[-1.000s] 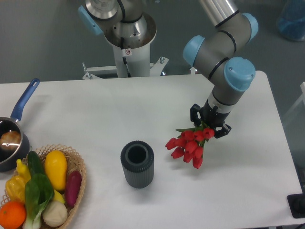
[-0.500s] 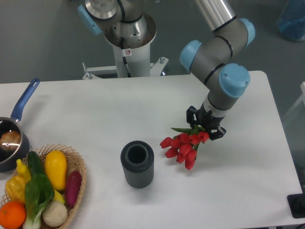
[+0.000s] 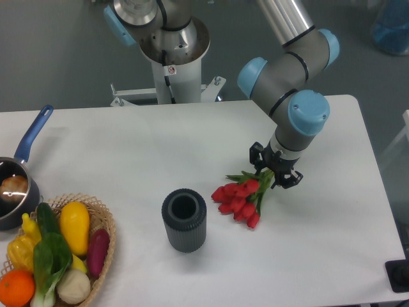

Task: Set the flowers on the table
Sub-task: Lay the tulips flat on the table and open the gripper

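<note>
1. The flowers [image 3: 238, 199], one bunch of roughly nine or ten red tulips, lie released on the table by their green stems, the heads to the left.
2. The gripper [image 3: 275, 173] is open at the stems.
3. One dark ribbed vase [image 3: 184, 219] is seen near the heads.
4. One wicker basket [image 3: 101, 218] of vegetables and one blue-handled pan [image 3: 16, 185] are seen at the left.
</note>
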Controlling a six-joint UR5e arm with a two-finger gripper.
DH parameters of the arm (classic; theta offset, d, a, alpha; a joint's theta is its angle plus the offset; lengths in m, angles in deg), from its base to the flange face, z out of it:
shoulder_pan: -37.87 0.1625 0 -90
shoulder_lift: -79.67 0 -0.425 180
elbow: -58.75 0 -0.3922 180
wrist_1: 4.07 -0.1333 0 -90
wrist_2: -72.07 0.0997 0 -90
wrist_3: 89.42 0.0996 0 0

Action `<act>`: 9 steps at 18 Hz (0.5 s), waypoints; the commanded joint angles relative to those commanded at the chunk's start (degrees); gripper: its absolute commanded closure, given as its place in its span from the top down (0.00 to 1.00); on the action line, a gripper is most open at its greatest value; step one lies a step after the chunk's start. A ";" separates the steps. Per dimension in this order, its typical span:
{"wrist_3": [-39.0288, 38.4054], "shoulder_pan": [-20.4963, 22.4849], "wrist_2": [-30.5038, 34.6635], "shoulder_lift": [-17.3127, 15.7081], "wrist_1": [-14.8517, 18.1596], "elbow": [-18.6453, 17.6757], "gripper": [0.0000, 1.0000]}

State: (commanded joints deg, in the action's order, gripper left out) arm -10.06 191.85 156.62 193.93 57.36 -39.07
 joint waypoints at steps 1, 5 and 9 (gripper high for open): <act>0.00 0.09 -0.09 -0.09 0.09 0.00 0.57; 2.19 0.44 0.00 -0.44 -0.26 0.09 1.00; 3.60 2.72 -0.62 -0.88 -1.76 0.79 1.00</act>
State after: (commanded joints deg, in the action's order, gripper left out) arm -6.46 194.58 156.01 193.05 55.61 -38.28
